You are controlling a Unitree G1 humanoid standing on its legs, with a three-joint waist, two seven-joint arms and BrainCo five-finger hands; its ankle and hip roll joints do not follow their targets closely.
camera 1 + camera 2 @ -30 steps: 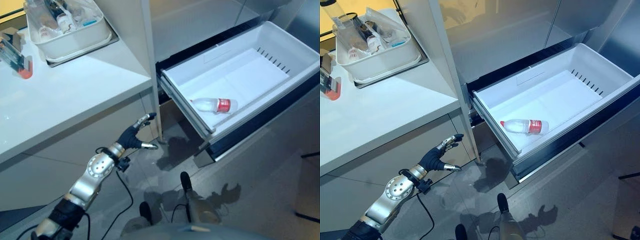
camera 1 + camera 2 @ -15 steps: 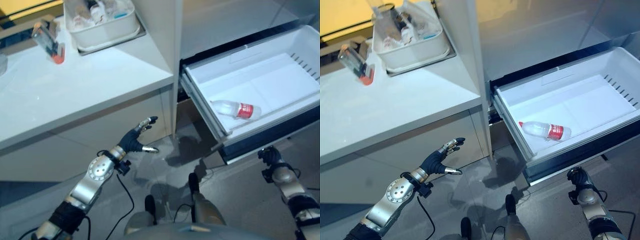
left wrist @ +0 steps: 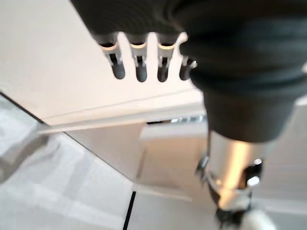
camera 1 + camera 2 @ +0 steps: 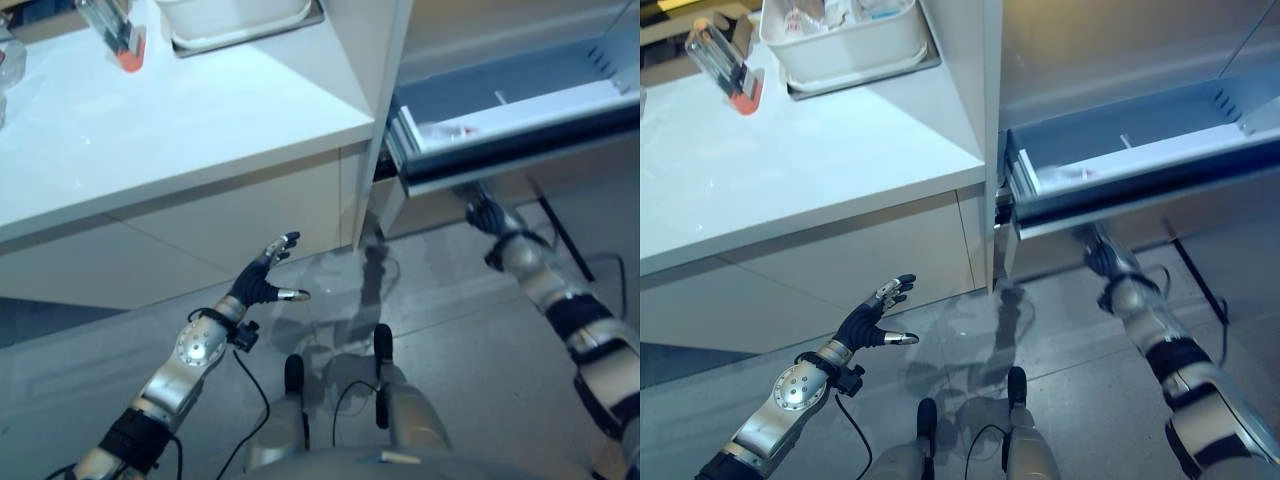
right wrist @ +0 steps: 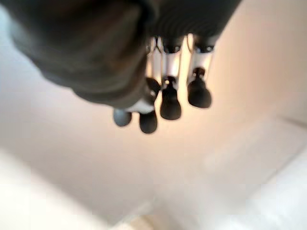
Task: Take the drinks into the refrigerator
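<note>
The right hand (image 4: pixel 1102 262) reaches up under the front of the fridge drawer (image 4: pixel 1120 190), fingers closed around nothing. A bottle (image 4: pixel 447 131) lies inside the drawer, just visible over its rim. The left hand (image 4: pixel 872 318) hangs low beside the counter (image 4: pixel 790 170), fingers spread and empty. A white tub (image 4: pixel 845 50) sits on the counter.
</note>
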